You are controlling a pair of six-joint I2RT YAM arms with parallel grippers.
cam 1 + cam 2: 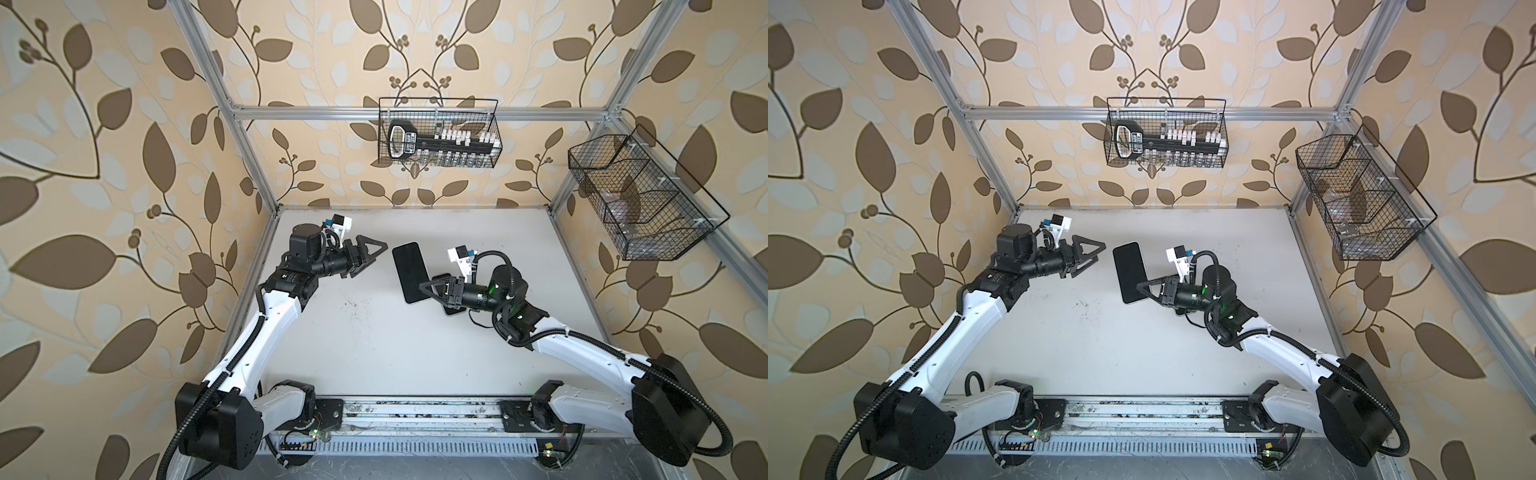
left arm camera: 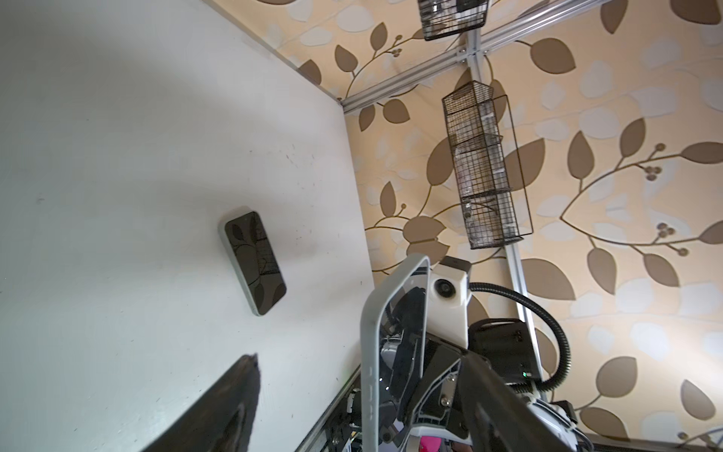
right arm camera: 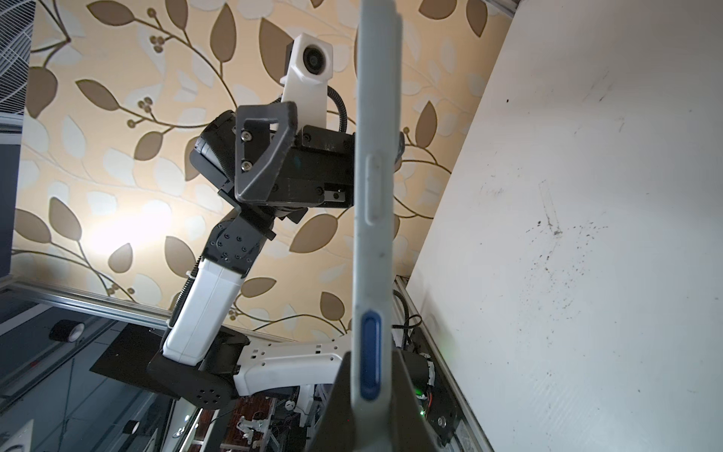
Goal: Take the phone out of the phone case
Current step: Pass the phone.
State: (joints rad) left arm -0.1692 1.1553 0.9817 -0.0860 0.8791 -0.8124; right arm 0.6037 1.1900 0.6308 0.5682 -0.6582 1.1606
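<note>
phone case (image 3: 373,235), pale grey and standing on edge, fills the right wrist view. right gripper (image 1: 426,291) has its fingers clamped tight on one end of it, holding it clear above the table (image 1: 374,340). phone (image 2: 253,263) lies flat, glossy black face up, right of the table's centre, apart from the case. left gripper (image 1: 379,255) reaches toward the middle of the table, fingers spread, empty.

Phone (image 2: 253,263) flat on table (image 2: 117,137)
</note>
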